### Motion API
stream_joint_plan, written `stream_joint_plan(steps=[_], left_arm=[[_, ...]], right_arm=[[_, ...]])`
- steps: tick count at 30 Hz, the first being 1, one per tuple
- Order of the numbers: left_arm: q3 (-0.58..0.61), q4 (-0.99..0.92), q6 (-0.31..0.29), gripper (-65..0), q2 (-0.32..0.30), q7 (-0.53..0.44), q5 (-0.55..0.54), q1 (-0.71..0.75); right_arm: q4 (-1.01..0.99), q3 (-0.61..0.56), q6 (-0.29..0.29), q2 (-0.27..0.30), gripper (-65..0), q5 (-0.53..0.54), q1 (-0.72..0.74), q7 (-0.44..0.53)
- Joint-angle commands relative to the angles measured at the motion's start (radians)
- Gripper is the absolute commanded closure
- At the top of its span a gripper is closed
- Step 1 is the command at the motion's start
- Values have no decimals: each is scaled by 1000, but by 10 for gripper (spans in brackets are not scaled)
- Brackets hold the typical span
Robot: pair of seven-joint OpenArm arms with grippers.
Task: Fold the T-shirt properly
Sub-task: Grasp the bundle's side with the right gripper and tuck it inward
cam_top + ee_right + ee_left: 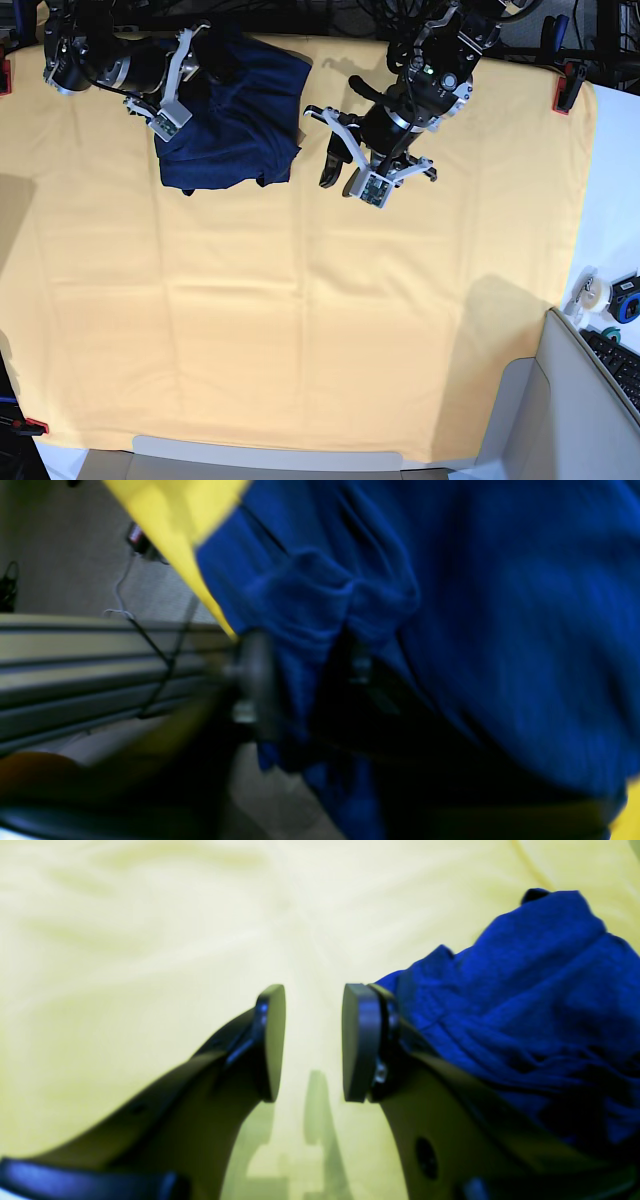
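One T-shirt (235, 125), dark navy, sits bunched in a rough lump at the far edge of the surface, on the yellow cloth (300, 320), w/ its far part right at the cloth's border. My right end effector (305, 680) is at that far side; the right wrist view shows a ridge of navy knit between the pads, so I judge it's pinching fabric there, though the pic is smeared w/ motion and I can't see how firm the bite is or how many layers it has. My left end effector (312, 1042) hangs just beside the shirt's other edge, pads clearly apart, nothing between them, only yellow cloth under the gap. Step in hand, as I read it: take the shirt's far part with the right alone and carry it over the rest, while the left stays still. To do it well, I'd confirm the right pinch has shirt only, not the cloth border next to it, then bring that part over the rest evenly, low over the surface. Hard to make out: sleeves, collar and hem are all lost in the bunch; the right arm covers the shirt's far corner in the base view.
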Motion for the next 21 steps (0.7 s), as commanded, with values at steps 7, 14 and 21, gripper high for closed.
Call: stream_joint_plan(steps=[7,14,21], left_arm=[[-8,18,-2,-190,1,-25,1,-7],[-11,21,-2,-189,-2,-20,1,-11],[-15,21,-2,-189,-2,-20,3,-14]], right_arm=[[12,-52,6,-66,0,-84,24,13],[12,-197,6,-116,0,-110,92,13],[9,-275,6,-124,0,-125,153,13]])
